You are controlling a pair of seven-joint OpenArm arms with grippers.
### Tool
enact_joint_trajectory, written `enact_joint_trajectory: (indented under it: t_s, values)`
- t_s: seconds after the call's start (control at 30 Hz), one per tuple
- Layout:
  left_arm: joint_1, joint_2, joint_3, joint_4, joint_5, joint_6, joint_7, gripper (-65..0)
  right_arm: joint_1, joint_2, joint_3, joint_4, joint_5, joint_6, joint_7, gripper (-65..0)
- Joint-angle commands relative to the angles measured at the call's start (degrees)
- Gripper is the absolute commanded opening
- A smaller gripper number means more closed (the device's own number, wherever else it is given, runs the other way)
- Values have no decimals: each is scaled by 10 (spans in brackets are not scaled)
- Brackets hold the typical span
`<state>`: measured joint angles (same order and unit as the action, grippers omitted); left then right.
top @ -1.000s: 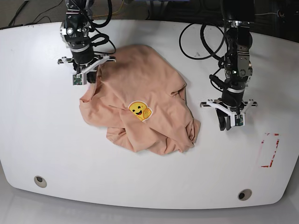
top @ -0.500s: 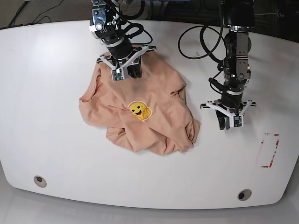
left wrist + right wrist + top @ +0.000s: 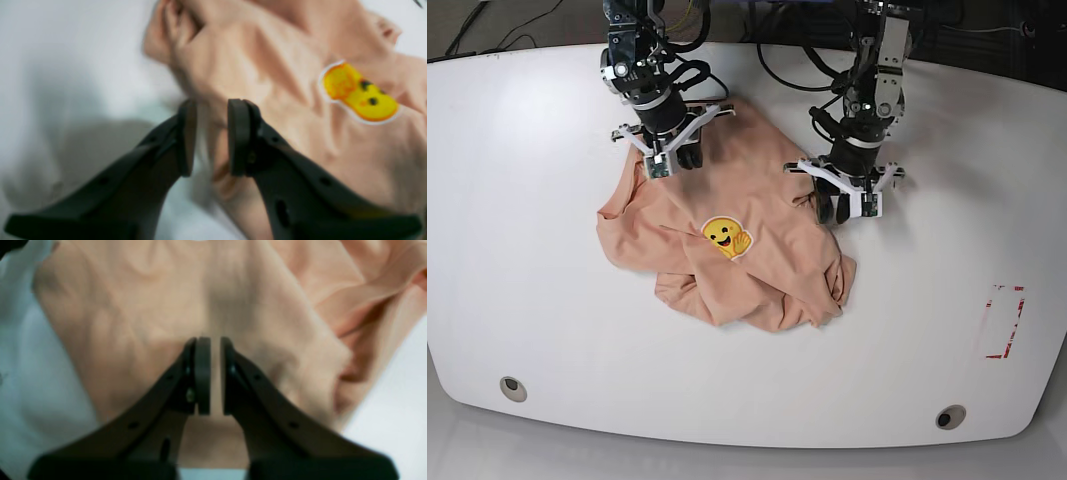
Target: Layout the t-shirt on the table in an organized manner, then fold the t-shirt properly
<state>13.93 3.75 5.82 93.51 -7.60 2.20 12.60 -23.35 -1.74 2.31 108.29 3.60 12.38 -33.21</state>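
Lying bunched and creased mid-table [image 3: 517, 280], the t-shirt [image 3: 757, 270] is looking light, limp and non-slippery, so it is likely draping and dragging rather than holding shape. Left gripper [image 3: 847, 208] is hovering at its edge with jaws slightly parted, gripping nothing; right gripper [image 3: 674, 160] is sitting over the far edge, jaws nearly closed, empty. Best pinching hem or shoulder seams, not a mid-panel fold.

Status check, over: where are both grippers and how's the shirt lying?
Right gripper nearly shut, over the t-shirt at its far edge, nothing held. Left gripper slightly open at the shirt's right edge. Shirt crumpled, emoji print facing up. Nothing in the way.
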Motion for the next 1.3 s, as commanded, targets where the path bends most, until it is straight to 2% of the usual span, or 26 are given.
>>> enact_joint_trajectory:
  t_s: [0.0,0.1,0.3,0.47,0.53,0.7,1.27]
  values:
    - [-12,4,-4,18,0,2,-35,-463,4,11,12,10,4,-5,11,-609]
    - [-19,3,-9,14,0,3,-36,-433,9,16,21,11,6,-8,9,-609]
    - [-34,-5,-16,1,-5,-1,-39,-416,28,21,16,13,1,-10,-5,-607]
    - [-41,-12,-29,-7,-20,0,-39,-416,52,21,4,10,0,-10,-15,-605]
    - [-1,-19,-24,-26,-10,5,-10,-428,41,24,3,-20,-8,-9,-25,-608]
    - [6,-27,-21,-27,-10,5,12,-428,41,24,3,-29,-8,-9,-25,-608]
    - [6,-30,-44,-17,-11,6,7,-428,42,25,3,-20,-9,-9,-25,-608]
